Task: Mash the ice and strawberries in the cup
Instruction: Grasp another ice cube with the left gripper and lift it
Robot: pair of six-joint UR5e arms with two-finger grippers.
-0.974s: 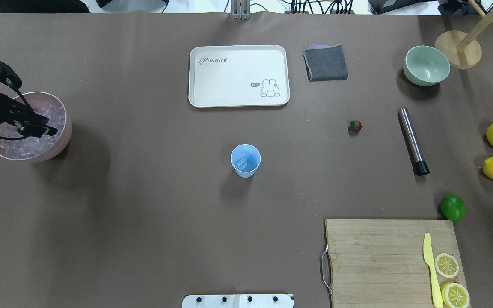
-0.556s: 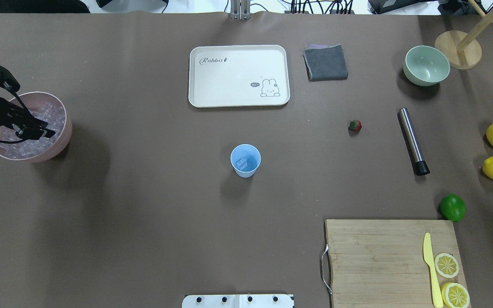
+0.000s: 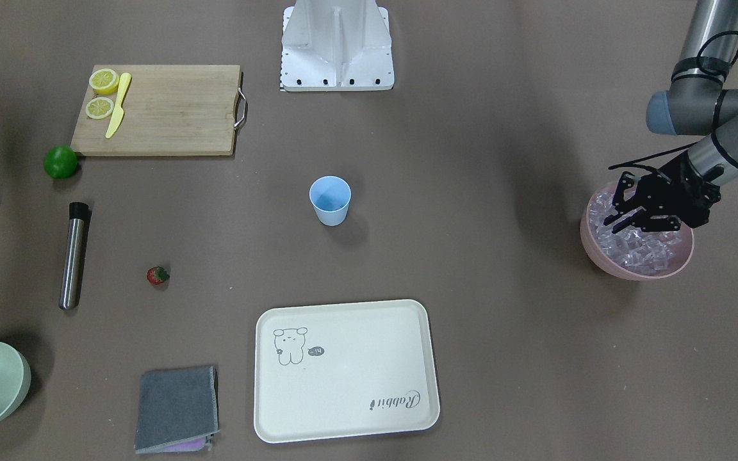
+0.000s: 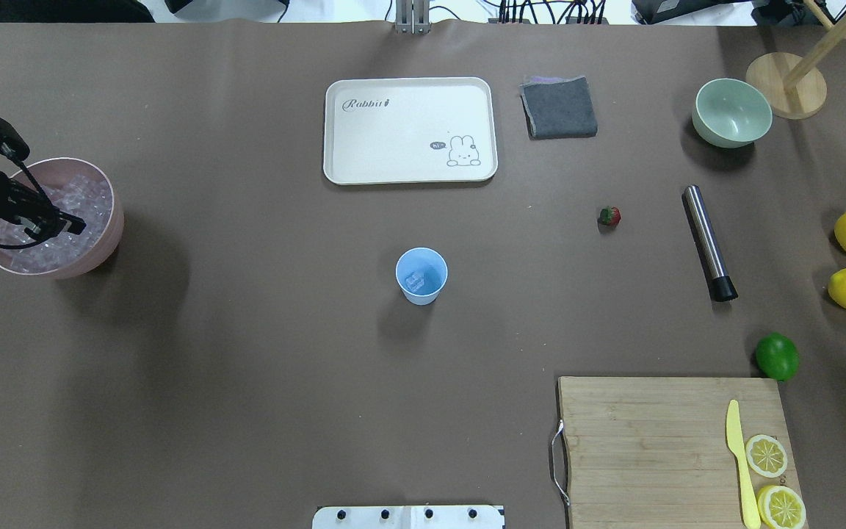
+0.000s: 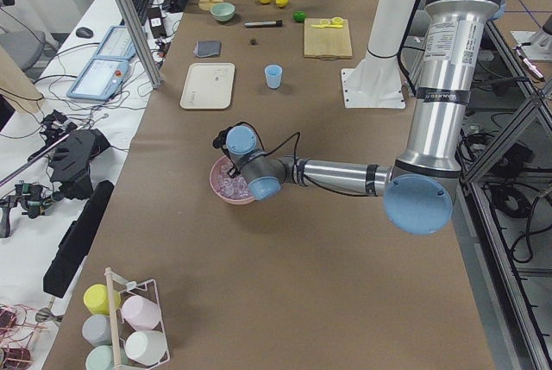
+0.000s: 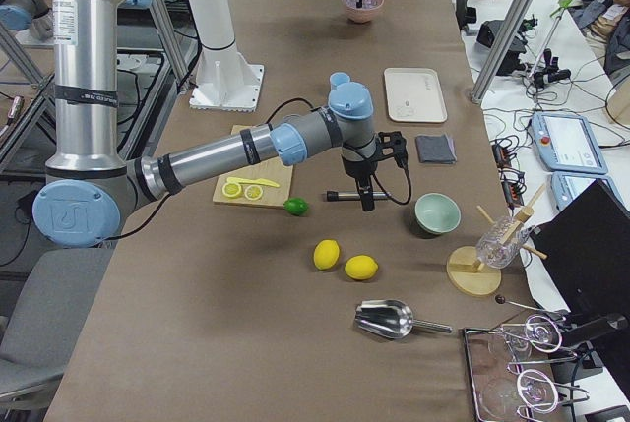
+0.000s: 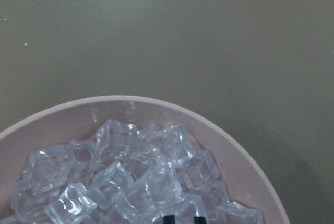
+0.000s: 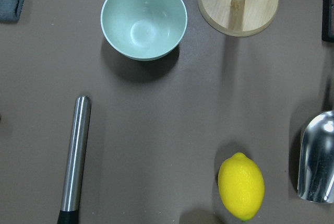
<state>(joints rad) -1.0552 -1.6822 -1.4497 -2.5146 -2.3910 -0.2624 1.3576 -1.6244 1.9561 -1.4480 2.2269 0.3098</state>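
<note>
Jaws, left gripper (image 3: pixel 614 221): tips narrowly apart amid the ice (image 7: pixel 130 172), hold impossible to tell; you are risking a slick cube squirting free.

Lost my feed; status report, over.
Left gripper at ice in pink bowl, right gripper aloft, open and empty; left hold unclear. Cup holds ice, strawberry outside. Bowl-to-cup path open.

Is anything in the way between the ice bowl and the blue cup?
No, nothing I can see. Only brown table shows between the bowl of ice and the cup. The tray sits off to one side.
</note>
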